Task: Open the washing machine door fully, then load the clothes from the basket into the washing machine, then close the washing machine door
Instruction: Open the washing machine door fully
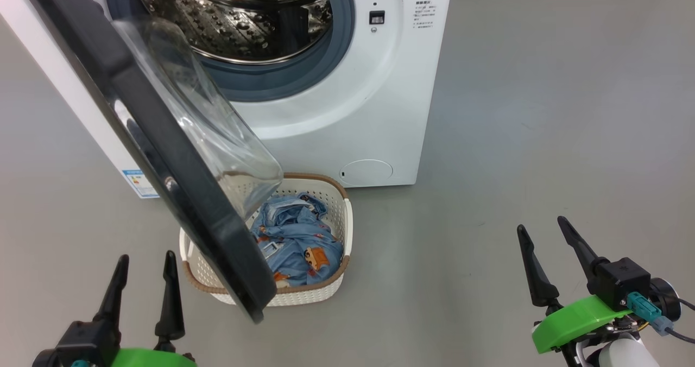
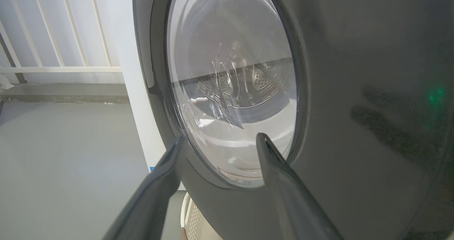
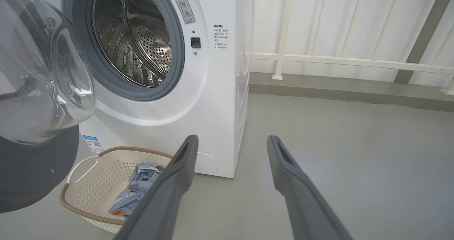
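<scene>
The glossy black round door with bulging glass overhangs the perforated cream plastic basket of crumpled light blue clothes. The left gripper and right gripper have jaws spread.

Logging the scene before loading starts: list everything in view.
washing machine: one, white, top centre
washing machine door: one, black rim, clear glass, swung open
basket: one, cream with brown rim, on the floor
clothes: one heap, light blue with orange print, in the basket
label: one, blue, washing machine's lower corner
railing: one, white, beyond the washing machine
left gripper: one, dark, open, lower left
right gripper: one, dark, open, lower right
</scene>
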